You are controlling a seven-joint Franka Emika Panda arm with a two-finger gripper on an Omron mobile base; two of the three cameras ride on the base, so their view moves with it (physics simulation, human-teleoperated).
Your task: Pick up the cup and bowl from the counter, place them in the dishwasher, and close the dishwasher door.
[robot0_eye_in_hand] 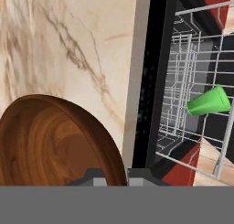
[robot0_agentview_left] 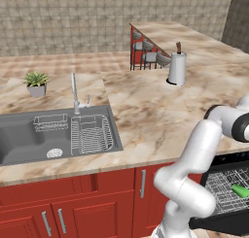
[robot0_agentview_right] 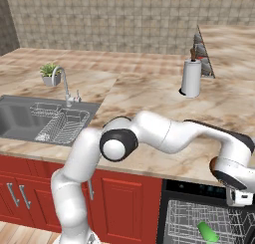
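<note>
A brown wooden bowl (robot0_eye_in_hand: 50, 145) fills the lower left of the hand view, over the counter (robot0_eye_in_hand: 68, 45) near its front edge. My gripper (robot0_eye_in_hand: 112, 175) is shut on the bowl's rim. Past that edge the dishwasher (robot0_eye_in_hand: 151, 81) stands open with its grey wire rack (robot0_eye_in_hand: 183, 58) pulled out. A green cup (robot0_eye_in_hand: 208, 102) lies on its side in the rack. From the base views the cup (robot0_agentview_left: 240, 190) (robot0_agentview_right: 208, 231) shows in the rack (robot0_agentview_left: 219, 183) (robot0_agentview_right: 184, 218) under my hand (robot0_agentview_right: 239, 195). The black dishwasher door (robot0_agentview_left: 221, 224) hangs down, open.
A steel sink (robot0_agentview_left: 29, 135) (robot0_agentview_right: 20, 118) with a wire basket (robot0_agentview_left: 92, 134) and a tap lies to the left. A potted plant (robot0_agentview_left: 36, 82) (robot0_agentview_right: 50, 73) stands behind it. A paper towel roll (robot0_agentview_left: 177, 69) (robot0_agentview_right: 191, 77) stands further back. Red cabinet fronts (robot0_agentview_left: 97, 208) run below the counter.
</note>
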